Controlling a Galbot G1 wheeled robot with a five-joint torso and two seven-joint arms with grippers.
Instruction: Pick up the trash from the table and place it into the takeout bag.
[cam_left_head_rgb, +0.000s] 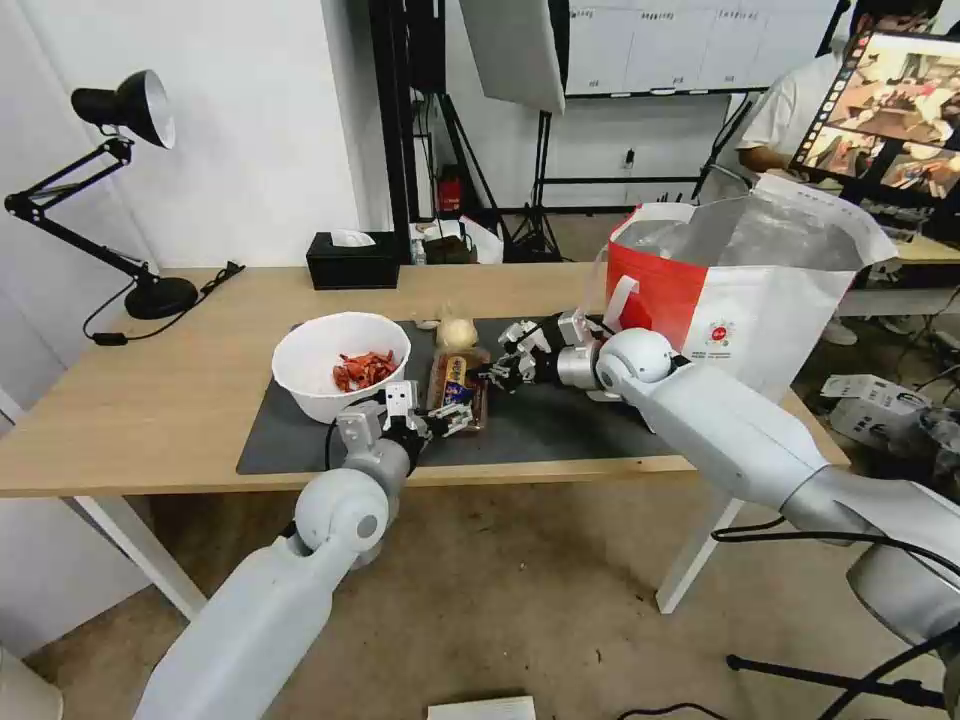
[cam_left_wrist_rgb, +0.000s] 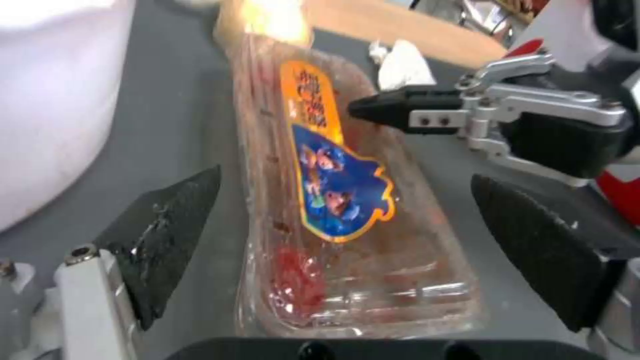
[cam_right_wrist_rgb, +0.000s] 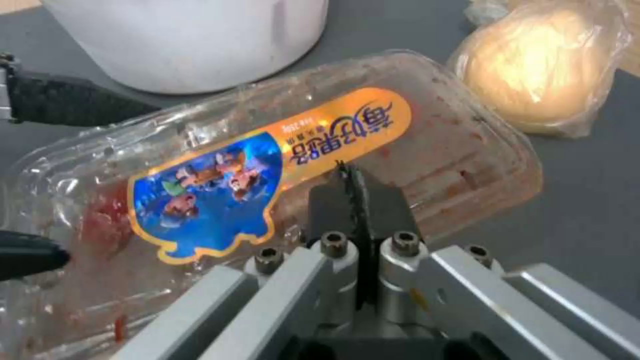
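Note:
On the table (cam_left_head_rgb: 150, 400), the clear plastic tray (cam_left_head_rgb: 458, 385) with an orange-and-blue label lies on the dark mat (cam_left_head_rgb: 560, 425), red bits inside it. My left gripper (cam_left_head_rgb: 452, 420) is open, its fingers (cam_left_wrist_rgb: 167, 235) straddling the tray's (cam_left_wrist_rgb: 333, 200) near end. My right gripper (cam_left_head_rgb: 497, 378) is shut, its tips (cam_right_wrist_rgb: 350, 190) over the tray's (cam_right_wrist_rgb: 267, 170) top by the label. Left of the tray stands the white bowl (cam_left_head_rgb: 340, 365) of red shell scraps. Beyond the tray lie the small bag with a beige lump (cam_left_head_rgb: 457, 331) and a crumpled tissue (cam_left_wrist_rgb: 403, 62). The red-and-white takeout bag (cam_left_head_rgb: 740, 290) stands open at the table's right end.
A black desk lamp (cam_left_head_rgb: 130, 200) stands at the table's far left and a black tissue box (cam_left_head_rgb: 352, 260) at its back edge. Behind the bag are a monitor (cam_left_head_rgb: 890, 110) and a seated person. A small box (cam_left_head_rgb: 865, 400) lies on the floor to the right.

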